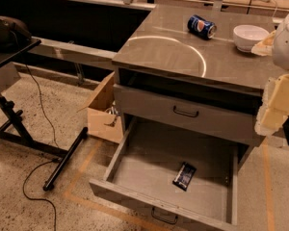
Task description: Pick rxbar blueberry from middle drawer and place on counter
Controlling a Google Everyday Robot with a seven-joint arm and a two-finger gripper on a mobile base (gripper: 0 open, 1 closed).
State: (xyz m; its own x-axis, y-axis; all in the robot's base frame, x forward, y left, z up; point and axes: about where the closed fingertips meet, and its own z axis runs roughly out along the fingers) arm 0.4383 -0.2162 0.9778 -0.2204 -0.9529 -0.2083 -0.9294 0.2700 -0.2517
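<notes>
The rxbar blueberry [184, 175], a small dark blue-black wrapper with pale lettering, lies flat on the floor of the middle drawer [149, 158], toward its front right. That drawer is pulled far out. Above it spreads the glossy grey-brown counter [173, 57] with a pale arc mark. My gripper [277, 105], pale yellow under a white arm part, hangs at the right edge of the view beside the counter's front right corner. It is well above and to the right of the bar and holds nothing that I can see.
A blue Pepsi can [201, 26] lies on its side at the back of the counter, and a white bowl [250, 36] stands to its right. The upper drawer front [183, 112] is nearly shut. A cardboard box [103, 112] and a black stand [19, 129] with cables are on the floor at the left.
</notes>
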